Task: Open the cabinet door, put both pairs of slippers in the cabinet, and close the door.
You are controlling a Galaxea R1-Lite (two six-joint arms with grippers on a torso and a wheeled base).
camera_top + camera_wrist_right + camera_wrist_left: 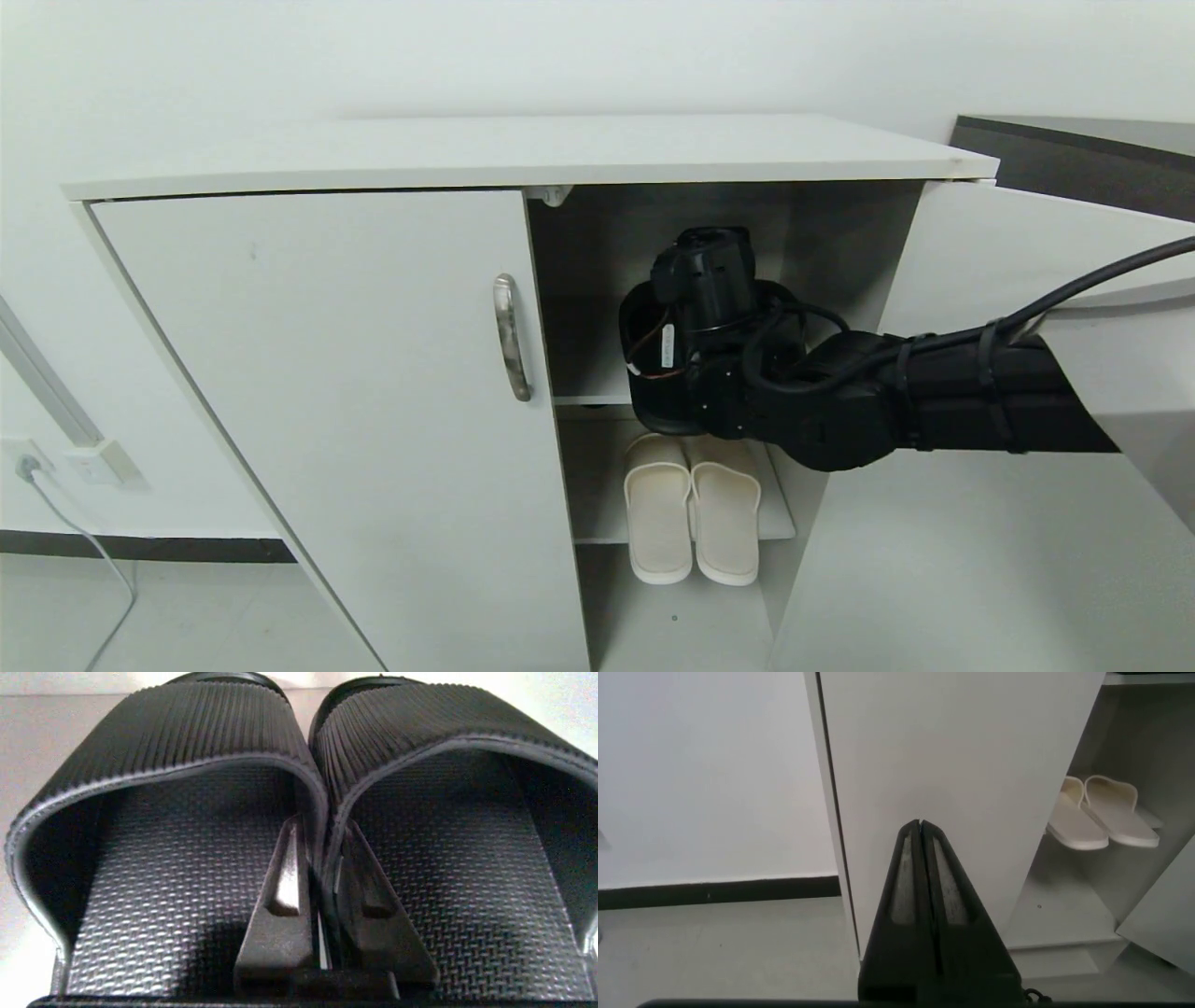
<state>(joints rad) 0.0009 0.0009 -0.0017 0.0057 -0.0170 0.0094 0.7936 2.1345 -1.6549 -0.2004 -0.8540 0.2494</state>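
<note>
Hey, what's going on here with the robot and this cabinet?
The right gripper is inside the cabinet at upper-shelf level. Its jaws are pinched on the inner edges of the black slippers, holding the pair together. The white slippers already sit on the shelf below. The right door is open and the left door is shut. The left gripper hangs outside, facing the left door, with its jaws closed on nothing.

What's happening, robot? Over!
Right gripper shut on black slippers, inside cabinet, at upper shelf. Left gripper shut, empty, outside. White slippers on shelf below. Right door open.
</note>
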